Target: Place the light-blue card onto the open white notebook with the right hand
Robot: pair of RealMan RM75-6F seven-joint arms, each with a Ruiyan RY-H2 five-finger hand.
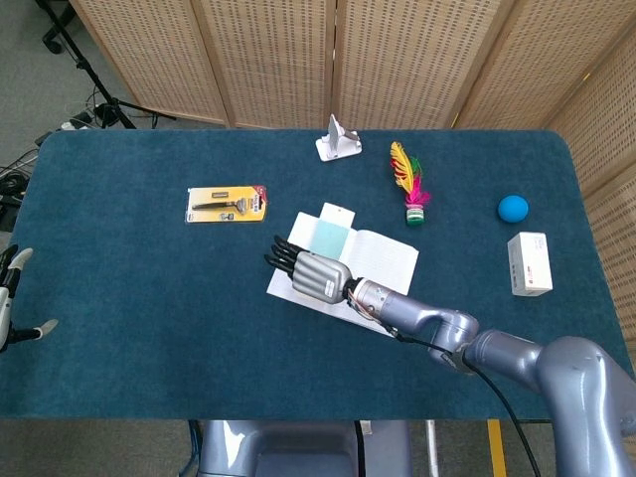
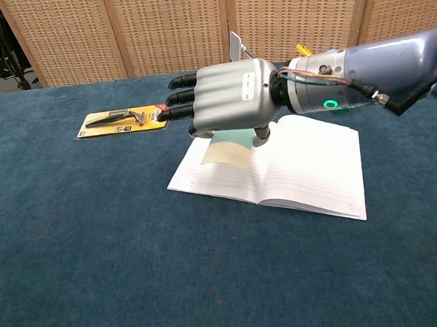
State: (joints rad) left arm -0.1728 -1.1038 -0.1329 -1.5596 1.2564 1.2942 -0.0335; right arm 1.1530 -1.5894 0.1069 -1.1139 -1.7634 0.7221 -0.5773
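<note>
The open white notebook (image 1: 384, 257) lies at the middle of the blue table, also plain in the chest view (image 2: 310, 163). My right hand (image 1: 310, 271) reaches leftward across it, fingers stretched flat, and hovers over the left page (image 2: 227, 104). It pinches the light-blue card (image 1: 327, 234) between thumb and fingers. In the chest view the card (image 2: 230, 149) hangs under the palm, just above the left page; whether it touches the paper I cannot tell. My left hand (image 1: 10, 303) stays at the table's far left edge, fingers apart, holding nothing.
A yellow blister pack (image 1: 227, 204) lies left of the notebook. A white stand (image 1: 338, 139) sits at the back, a feathered shuttlecock (image 1: 409, 189) to its right. A blue ball (image 1: 513, 208) and a white box (image 1: 529, 263) are at the right side.
</note>
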